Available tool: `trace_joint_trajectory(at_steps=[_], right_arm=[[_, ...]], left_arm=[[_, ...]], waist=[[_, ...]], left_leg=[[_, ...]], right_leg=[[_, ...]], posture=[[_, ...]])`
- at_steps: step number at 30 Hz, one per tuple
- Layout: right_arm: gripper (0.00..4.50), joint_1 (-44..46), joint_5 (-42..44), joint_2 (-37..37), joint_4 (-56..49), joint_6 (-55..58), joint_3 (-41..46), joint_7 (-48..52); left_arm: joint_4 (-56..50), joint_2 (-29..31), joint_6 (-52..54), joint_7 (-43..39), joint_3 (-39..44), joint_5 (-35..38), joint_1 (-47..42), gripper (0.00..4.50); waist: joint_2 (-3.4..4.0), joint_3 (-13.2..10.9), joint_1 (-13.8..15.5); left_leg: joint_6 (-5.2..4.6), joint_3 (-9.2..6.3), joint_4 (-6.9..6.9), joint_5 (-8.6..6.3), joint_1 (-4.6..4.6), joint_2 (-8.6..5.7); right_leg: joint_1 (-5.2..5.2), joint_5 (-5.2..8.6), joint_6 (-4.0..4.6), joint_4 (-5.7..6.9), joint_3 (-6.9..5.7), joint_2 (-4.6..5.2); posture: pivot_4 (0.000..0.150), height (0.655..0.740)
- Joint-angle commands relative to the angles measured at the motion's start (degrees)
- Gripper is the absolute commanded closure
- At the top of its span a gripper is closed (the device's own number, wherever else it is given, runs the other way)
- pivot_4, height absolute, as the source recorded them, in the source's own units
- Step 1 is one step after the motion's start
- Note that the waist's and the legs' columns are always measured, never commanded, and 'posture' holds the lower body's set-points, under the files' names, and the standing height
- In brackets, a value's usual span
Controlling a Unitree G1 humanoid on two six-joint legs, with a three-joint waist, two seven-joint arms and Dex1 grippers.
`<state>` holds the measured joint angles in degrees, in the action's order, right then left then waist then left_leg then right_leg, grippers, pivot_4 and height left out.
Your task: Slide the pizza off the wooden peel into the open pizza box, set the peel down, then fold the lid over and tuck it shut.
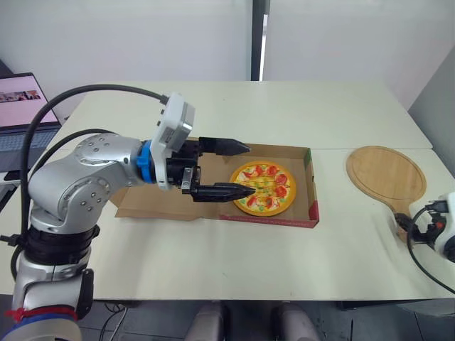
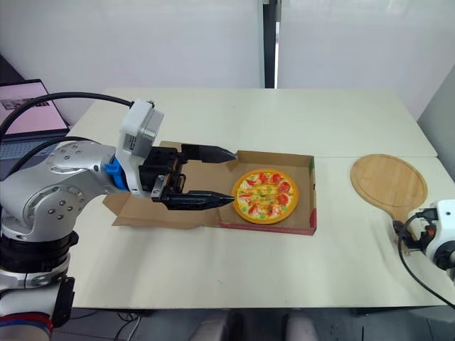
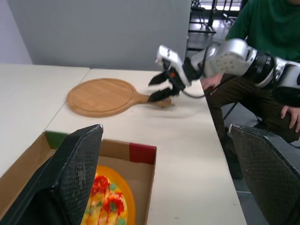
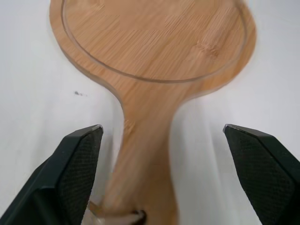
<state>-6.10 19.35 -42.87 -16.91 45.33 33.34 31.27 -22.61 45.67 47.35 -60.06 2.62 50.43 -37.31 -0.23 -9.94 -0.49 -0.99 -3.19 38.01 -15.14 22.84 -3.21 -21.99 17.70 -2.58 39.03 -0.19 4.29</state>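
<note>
The toy pizza (image 1: 263, 187) lies in the right half of the open cardboard pizza box (image 1: 311, 213). The box's lid (image 1: 142, 204) is spread flat on the table to the left, partly under my left arm. My left gripper (image 1: 249, 169) is open and hovers over the box at the pizza's left edge, holding nothing. The round wooden peel (image 1: 386, 172) lies flat on the table to the right of the box, its handle pointing toward the near edge. My right gripper (image 4: 161, 127) is open, its fingers wide on either side of the peel's handle (image 4: 145, 154).
A laptop (image 1: 21, 106) sits at the far left beside the table. A person in a green top (image 3: 272, 28) sits past the table's right side, with a hand (image 3: 293, 115) close to my right arm. Bare tabletop (image 1: 234, 263) lies in front of the box.
</note>
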Motion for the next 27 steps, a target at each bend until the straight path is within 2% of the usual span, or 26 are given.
trace_joint_trajectory(at_steps=[1,5,8,10,14,18,23,27], right_arm=[[0.02,1.02,2.4,-3.82,-5.15,-5.1,-0.97,6.74],[0.02,5.89,5.6,-7.37,-7.79,-6.82,-5.28,12.31],[0.02,12.68,7.51,-10.35,-9.95,-7.23,-11.4,16.16],[0.02,16.67,8.97,-11.48,-10.71,-6.77,-14.78,18.14],[0.02,27.62,10.72,-12.67,-10.22,-6.62,-23.09,22.81],[0.02,35.93,11.76,-12.06,-8.07,-5.94,-28.42,26.15],[0.02,45.24,11.58,-9.68,-3.09,-5.7,-34.01,29.09],[0.02,47.08,10.69,-8.3,-1.07,-6.81,-36.1,30.59]], left_arm=[[-2.47,3.07,-0.78,1.26,4.57,-0.88,3.78,0.0],[-2.92,3.23,-0.34,7.97,11.53,-0.85,10.62,0.0],[-5.92,1.34,0.03,14.66,19.86,-1.35,21.56,0.0],[-8.23,0.84,0.05,16.31,23.7,-1.21,28.05,0.0],[-11.61,-5.2,2.22,25.0,33.98,4.73,38.92,0.0],[-14.69,-12.62,2.13,32.83,39.53,11.22,47.8,0.0],[-19.53,-24.82,-1.01,43.19,41.49,16.97,61.31,0.0],[-22.21,-30.61,-3.66,48.79,38.36,20.14,67.16,0.0]], waist=[[0.0,0.0,-0.35],[-0.02,-0.01,-0.56],[0.01,0.0,-0.91],[-0.04,-0.02,-1.14],[-0.17,-0.09,-0.56],[-0.28,-0.08,0.46],[-0.46,-0.03,0.52],[-0.58,0.02,1.2]], left_leg=[[-0.01,-0.01,0.0,0.0,-0.01,0.07],[-0.01,-0.01,-0.01,-0.01,-0.02,0.1],[-0.01,-0.02,-0.02,-0.01,-0.02,0.09],[-0.01,-0.08,-0.04,-0.01,0.01,0.14],[0.01,-0.17,0.03,-0.01,0.05,0.12],[0.0,-0.18,0.06,-0.02,0.04,0.03],[-0.01,-0.13,0.05,-0.02,0.03,-0.14],[-0.02,-0.2,0.04,-0.03,0.04,-0.14]], right_leg=[[0.02,0.0,0.0,-0.02,0.0,-0.01],[0.03,0.0,0.01,-0.04,0.01,-0.04],[0.02,0.0,0.01,-0.06,0.03,0.03],[0.0,0.01,0.01,-0.09,-0.04,0.05],[0.02,0.01,0.02,-0.09,-0.15,0.13],[0.04,0.0,0.02,-0.14,-0.26,0.31],[0.07,0.0,0.01,-0.17,-0.29,0.52],[0.07,0.0,0.01,-0.16,-0.37,0.52]], posture=[[0.15,0.7281],[0.15,0.7281],[0.15,0.7281],[0.15,0.7281],[0.15,0.7281],[0.15,0.7281],[0.15,0.7281],[0.15,0.7281]])
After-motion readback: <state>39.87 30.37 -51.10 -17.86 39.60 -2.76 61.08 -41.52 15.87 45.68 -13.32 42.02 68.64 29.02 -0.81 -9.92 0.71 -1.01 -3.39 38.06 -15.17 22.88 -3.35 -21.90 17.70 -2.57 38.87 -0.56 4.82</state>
